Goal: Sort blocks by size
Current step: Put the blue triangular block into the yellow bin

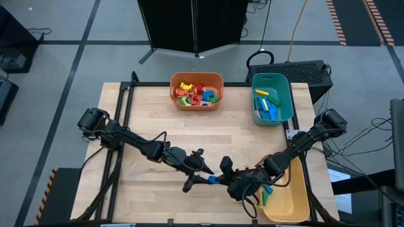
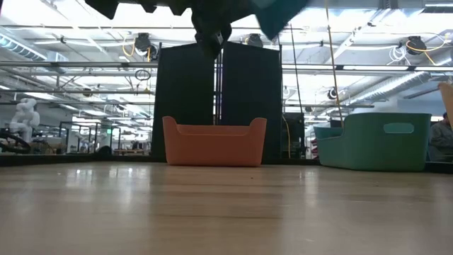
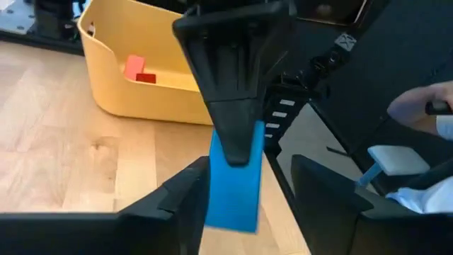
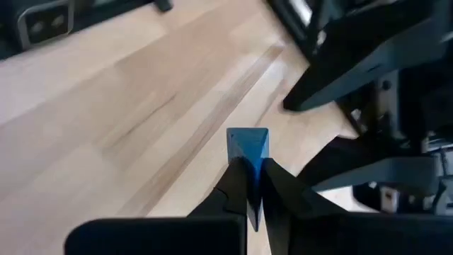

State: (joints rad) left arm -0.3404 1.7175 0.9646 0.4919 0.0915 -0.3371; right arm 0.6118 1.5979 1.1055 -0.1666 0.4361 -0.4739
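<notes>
Above table, right hand (image 4: 253,185) clamping blue block (image 4: 248,144)

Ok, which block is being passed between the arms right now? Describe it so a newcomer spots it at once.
Start at the wooden table and go to its near edge, where both arms meet beside the yellow bin. There the right hand is shut on a long blue block, with the left hand open around it. It is the only block outside a bin.

An orange bin (image 1: 196,101) and a teal bin (image 1: 283,110) are standing at the wooden table's (image 1: 240,139) far edge; a yellow bin (image 1: 289,205) is sitting at its right near corner.
</notes>
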